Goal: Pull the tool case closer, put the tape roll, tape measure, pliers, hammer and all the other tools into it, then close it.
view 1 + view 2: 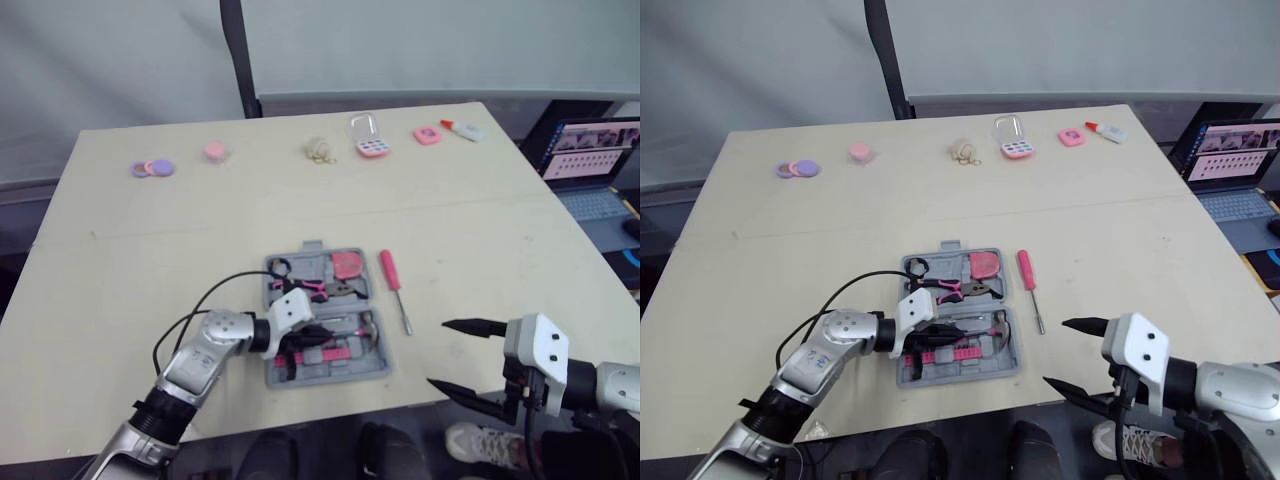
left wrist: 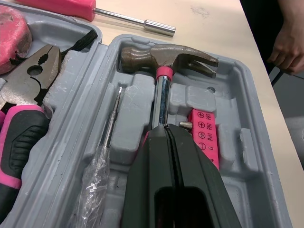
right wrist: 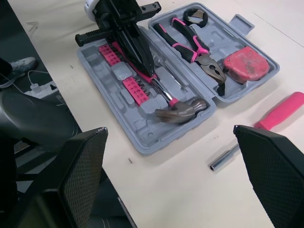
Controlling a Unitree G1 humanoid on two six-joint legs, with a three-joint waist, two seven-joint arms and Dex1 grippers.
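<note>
The grey tool case (image 1: 380,372) lies open near the table's front edge. Its far half holds a black tape roll (image 1: 279,267), pink-handled pliers (image 1: 325,290) and a pink tape measure (image 1: 348,264). In the near half lies the hammer (image 2: 166,58) beside a pink bit holder (image 2: 204,135). My left gripper (image 1: 325,333) is shut, its fingers (image 2: 190,161) lying along the top of the hammer's handle. A pink screwdriver (image 1: 392,275) rests on the table just right of the case. My right gripper (image 1: 440,353) hangs open and holds nothing, at the front edge right of the case.
Small items line the table's far edge: purple and pink discs (image 1: 153,168), a pink compact (image 1: 370,138), a glue bottle (image 1: 462,129). A laptop (image 1: 590,160) sits off the right side. A person's hand (image 2: 289,45) shows beyond the front edge.
</note>
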